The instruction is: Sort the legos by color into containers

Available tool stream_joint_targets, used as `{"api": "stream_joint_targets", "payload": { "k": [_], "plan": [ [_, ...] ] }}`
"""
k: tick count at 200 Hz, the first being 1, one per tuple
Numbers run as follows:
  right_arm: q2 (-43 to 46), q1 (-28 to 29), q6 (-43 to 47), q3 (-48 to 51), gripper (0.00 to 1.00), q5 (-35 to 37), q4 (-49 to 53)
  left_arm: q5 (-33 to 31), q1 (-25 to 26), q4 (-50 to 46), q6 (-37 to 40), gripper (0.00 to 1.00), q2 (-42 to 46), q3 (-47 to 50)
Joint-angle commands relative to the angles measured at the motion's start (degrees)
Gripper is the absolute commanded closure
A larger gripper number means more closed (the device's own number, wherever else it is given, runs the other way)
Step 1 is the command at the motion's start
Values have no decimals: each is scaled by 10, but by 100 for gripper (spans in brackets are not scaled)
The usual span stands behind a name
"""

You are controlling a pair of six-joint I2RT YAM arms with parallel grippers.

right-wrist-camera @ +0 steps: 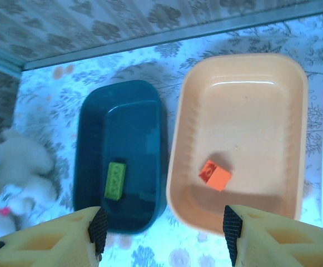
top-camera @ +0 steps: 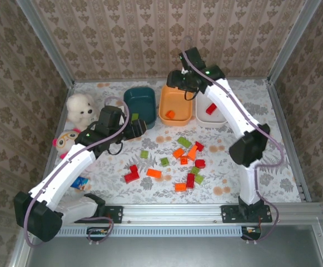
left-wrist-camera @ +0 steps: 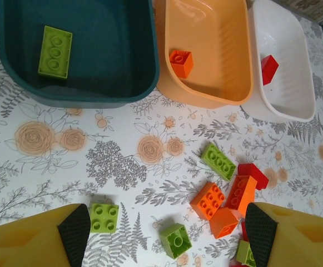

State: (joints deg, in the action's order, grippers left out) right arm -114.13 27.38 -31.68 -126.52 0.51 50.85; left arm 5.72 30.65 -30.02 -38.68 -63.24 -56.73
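Three tubs stand in a row at the back: dark teal [top-camera: 139,99], orange [top-camera: 178,100] and white [top-camera: 219,114]. The teal tub [left-wrist-camera: 94,67] holds one light green brick [left-wrist-camera: 55,51]. An orange brick [left-wrist-camera: 181,62] lies in the orange tub [right-wrist-camera: 250,111], and a red brick [left-wrist-camera: 269,69] in the white tub. Several red, orange and green bricks [top-camera: 186,161] are scattered on the table in front. My left gripper [left-wrist-camera: 167,231] hangs open and empty above loose bricks, just in front of the teal tub. My right gripper [right-wrist-camera: 162,228] is open and empty above the back part of the orange tub.
A white plush bear [top-camera: 80,108] and a pink-and-yellow plush toy [top-camera: 65,142] sit at the left. A small blue card-like item [top-camera: 80,182] lies beside the left arm. Metal rails and papered walls close in the table.
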Motion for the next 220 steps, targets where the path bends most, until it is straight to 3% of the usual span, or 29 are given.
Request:
{"api": "stream_joint_targets", "payload": {
  "k": [1, 57, 100, 132, 170, 220],
  "plan": [
    [89, 33, 52, 117, 40, 21, -40, -21, -7, -34, 9, 23, 25, 9],
    [318, 119, 70, 412, 40, 7, -94, -11, 1, -87, 17, 27, 6, 23],
    [463, 128, 22, 573, 41, -17, -80, -8, 99, -77, 67, 31, -72, -1],
    [536, 119, -33, 587, 41, 87, 32, 26, 198, -43, 153, 33, -160, -47],
    [638, 90, -72, 562, 38, 155, 95, 41, 307, -57, 224, 38, -298, -154],
    [669, 63, -86, 543, 38, 144, 126, -9, 322, -81, 171, 38, -396, -240]
  ]
}}
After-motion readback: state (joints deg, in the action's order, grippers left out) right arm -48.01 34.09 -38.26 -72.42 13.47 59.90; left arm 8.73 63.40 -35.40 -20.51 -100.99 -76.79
